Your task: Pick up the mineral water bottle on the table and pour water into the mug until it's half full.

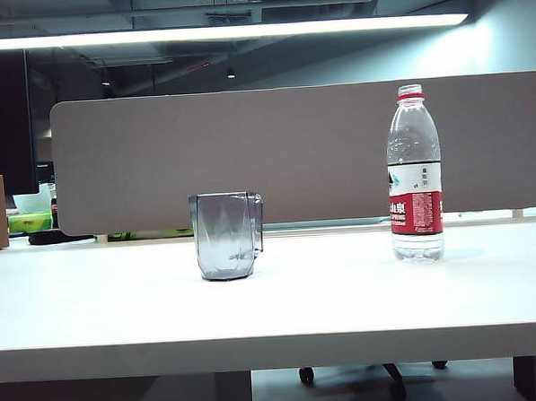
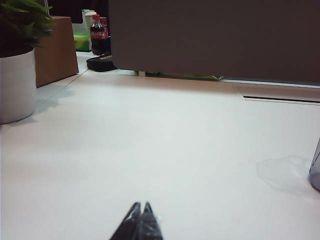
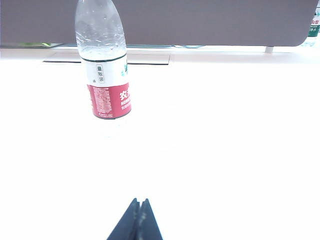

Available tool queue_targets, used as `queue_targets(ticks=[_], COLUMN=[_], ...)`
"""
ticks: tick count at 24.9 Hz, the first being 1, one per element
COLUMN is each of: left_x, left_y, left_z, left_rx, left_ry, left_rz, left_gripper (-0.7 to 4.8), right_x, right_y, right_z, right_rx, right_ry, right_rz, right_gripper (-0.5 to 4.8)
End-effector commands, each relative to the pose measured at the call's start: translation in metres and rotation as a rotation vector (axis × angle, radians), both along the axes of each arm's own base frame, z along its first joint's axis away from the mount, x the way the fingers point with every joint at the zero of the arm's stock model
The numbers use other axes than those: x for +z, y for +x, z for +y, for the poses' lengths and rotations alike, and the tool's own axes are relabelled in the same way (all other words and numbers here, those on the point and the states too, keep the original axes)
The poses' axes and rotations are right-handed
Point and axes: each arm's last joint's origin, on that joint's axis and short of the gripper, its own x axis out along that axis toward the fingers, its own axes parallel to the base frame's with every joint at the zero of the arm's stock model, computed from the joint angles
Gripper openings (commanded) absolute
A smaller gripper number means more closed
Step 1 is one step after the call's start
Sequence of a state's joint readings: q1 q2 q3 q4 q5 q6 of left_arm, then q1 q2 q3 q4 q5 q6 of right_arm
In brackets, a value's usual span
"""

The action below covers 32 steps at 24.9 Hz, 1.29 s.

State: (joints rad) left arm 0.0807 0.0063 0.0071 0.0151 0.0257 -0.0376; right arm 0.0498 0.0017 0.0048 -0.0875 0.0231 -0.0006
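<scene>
The mineral water bottle (image 1: 415,179) stands upright on the right part of the table (image 1: 274,308), cap off, red neck ring showing. Its red-and-white label carries Chinese characters; small print is too fine to read. The mug (image 1: 227,236) stands well apart to its left, near the middle. The right gripper (image 3: 138,201) is low over the table before the bottle, fingertips pressed together, grasping nothing. The left gripper (image 2: 140,204) is likewise clenched and empty. Far behind, a cola bottle (image 2: 98,34) with red label stands.
</scene>
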Motion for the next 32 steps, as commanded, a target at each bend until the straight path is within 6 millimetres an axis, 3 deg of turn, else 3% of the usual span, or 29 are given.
queue_targets(ticks=[1, 7, 10, 12, 15, 18, 22, 23, 24, 25, 26, 32], left_x=[0.001, 0.001, 0.007, 0.036, 0.070, 0.086, 0.094, 0.095, 0.096, 0.095, 0.095, 0.092], left_y=[0.000, 0.000, -0.001, -0.007, -0.021, -0.030, -0.037, -0.037, -0.037, -0.036, -0.036, -0.031], left_z=[0.000, 0.000, -0.001, -0.005, -0.012, -0.015, -0.017, -0.017, -0.017, -0.017, -0.017, -0.017], left_rx=[-0.005, -0.005, -0.016, -0.169, -0.363, -0.460, -0.502, -0.500, -0.498, -0.495, -0.495, -0.521], left_ry=[0.004, 0.003, -0.035, -0.118, -0.088, -0.088, -0.120, -0.122, -0.122, -0.108, -0.109, -0.127], left_rz=[-0.009, -0.009, -0.050, -0.167, -0.213, -0.167, -0.051, -0.033, -0.023, -0.020, -0.013, 0.032], left_gripper=[-0.05, -0.05, -0.05, -0.05, -0.05, -0.05, -0.05, -0.05, -0.05, -0.05, -0.05, -0.05], right_x=[0.000, 0.000, 0.006, 0.033, 0.076, 0.105, 0.132, 0.139, 0.144, 0.151, 0.152, 0.151], right_y=[0.000, 0.000, -0.001, -0.007, -0.021, -0.034, -0.040, -0.037, -0.033, -0.022, -0.013, 0.045], right_z=[0.000, 0.000, 0.000, 0.001, 0.003, 0.004, 0.004, 0.004, 0.004, 0.006, 0.006, 0.009], right_rx=[0.000, 0.001, -0.003, 0.028, 0.150, 0.208, 0.186, 0.187, 0.202, 0.221, 0.225, 0.222], right_ry=[0.001, 0.009, 0.151, 0.288, 0.284, 0.250, 0.184, 0.138, 0.100, 0.069, 0.071, 0.071], right_rz=[-0.011, -0.011, -0.028, -0.093, -0.197, -0.204, -0.060, -0.024, -0.005, 0.013, 0.020, 0.031], right_gripper=[0.03, 0.03, 0.03, -0.01, -0.01, -0.01, 0.01, 0.20, 0.73, 1.91, 2.33, 2.87])
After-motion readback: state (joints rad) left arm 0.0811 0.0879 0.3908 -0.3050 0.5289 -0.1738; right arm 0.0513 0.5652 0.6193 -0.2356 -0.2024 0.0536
